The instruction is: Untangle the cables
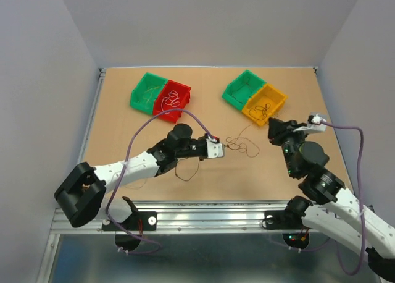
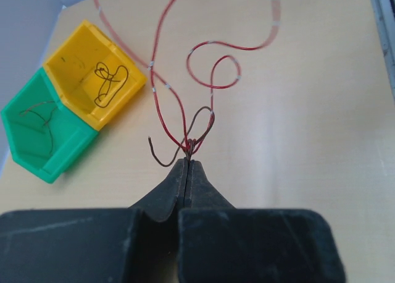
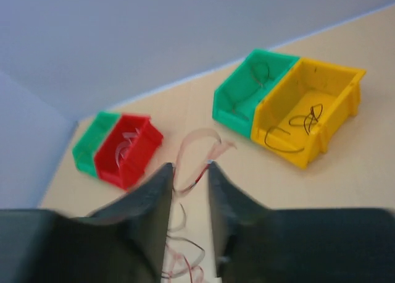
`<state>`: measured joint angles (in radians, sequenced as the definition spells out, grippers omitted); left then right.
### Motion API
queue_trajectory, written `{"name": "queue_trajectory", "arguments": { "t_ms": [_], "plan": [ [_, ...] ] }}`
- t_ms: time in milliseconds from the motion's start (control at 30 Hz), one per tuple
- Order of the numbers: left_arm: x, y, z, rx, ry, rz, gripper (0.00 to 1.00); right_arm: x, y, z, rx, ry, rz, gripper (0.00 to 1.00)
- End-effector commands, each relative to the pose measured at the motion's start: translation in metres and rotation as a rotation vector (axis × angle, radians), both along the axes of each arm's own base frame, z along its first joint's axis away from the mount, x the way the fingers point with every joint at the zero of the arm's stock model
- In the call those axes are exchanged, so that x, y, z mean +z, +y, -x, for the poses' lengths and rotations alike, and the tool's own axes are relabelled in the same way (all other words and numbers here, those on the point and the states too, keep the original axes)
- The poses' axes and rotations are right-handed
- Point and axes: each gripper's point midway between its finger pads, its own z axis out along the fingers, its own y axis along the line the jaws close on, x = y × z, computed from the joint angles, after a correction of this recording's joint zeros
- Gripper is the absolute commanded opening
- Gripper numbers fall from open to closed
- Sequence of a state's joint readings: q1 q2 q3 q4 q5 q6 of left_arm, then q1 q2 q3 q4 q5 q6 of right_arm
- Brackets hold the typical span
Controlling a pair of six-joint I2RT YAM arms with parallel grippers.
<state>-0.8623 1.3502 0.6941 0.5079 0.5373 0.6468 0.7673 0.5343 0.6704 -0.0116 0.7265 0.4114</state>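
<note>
The cables [image 1: 237, 144] are a small clump of thin red and brown wires held up above the table between the two arms. My left gripper [image 1: 221, 148] is shut on the clump's knot. In the left wrist view the jaws [image 2: 188, 161] pinch the knot [image 2: 190, 148], red loops [image 2: 213, 67] fan out beyond it, and a brown strand [image 2: 162, 159] curls to the left. My right gripper [image 1: 272, 126] hovers to the right of the clump near the yellow bin. It is open [image 3: 190, 170], with blurred reddish strands [image 3: 197, 148] showing between its fingers, not gripped.
A green and red bin pair [image 1: 160, 94] stands at the back left, with pale wires in the red one [image 3: 126, 150]. A green and yellow pair [image 1: 253, 96] stands at the back right. The yellow bin [image 2: 92, 73] holds dark wires; the green one [image 2: 37, 125] holds a thin strand.
</note>
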Motion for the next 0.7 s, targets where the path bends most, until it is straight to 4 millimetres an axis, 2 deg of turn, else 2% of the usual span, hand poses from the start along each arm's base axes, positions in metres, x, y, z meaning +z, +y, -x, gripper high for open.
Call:
{"name": "queue_trajectory", "arguments": {
  "t_ms": [0, 33, 67, 100, 167, 267, 333, 500, 667],
  "plan": [
    [0.036, 0.004, 0.014, -0.042, 0.001, 0.034, 0.0, -0.062, 0.034, 0.0, 0.145, 0.142, 0.072, 0.41],
    [0.036, 0.005, 0.015, -0.035, 0.02, 0.025, 0.0, -0.077, 0.041, 0.001, 0.182, 0.166, 0.087, 0.54],
    [0.038, 0.005, 0.014, -0.035, 0.023, 0.022, 0.0, -0.084, 0.043, 0.003, 0.199, 0.173, 0.093, 0.66],
    [0.04, 0.004, 0.014, -0.037, 0.02, 0.021, 0.0, -0.087, 0.051, 0.006, 0.248, 0.167, 0.095, 0.74],
    [0.039, 0.004, 0.015, -0.043, 0.024, 0.013, 0.0, -0.089, 0.06, 0.012, 0.316, 0.128, 0.089, 0.78],
    [0.034, 0.003, 0.013, -0.038, 0.04, -0.004, 0.0, -0.083, 0.08, 0.027, 0.465, 0.059, 0.077, 0.81],
    [0.038, 0.002, 0.011, -0.033, 0.038, -0.004, 0.0, -0.08, 0.092, 0.036, 0.548, 0.028, 0.062, 0.83],
    [0.039, 0.005, 0.019, -0.064, 0.028, -0.002, 0.0, -0.086, 0.104, 0.035, 0.595, 0.036, 0.077, 0.79],
    [0.043, 0.008, 0.031, -0.126, 0.018, -0.026, 0.0, -0.104, 0.118, 0.03, 0.643, 0.055, 0.183, 0.73]
  ]
}}
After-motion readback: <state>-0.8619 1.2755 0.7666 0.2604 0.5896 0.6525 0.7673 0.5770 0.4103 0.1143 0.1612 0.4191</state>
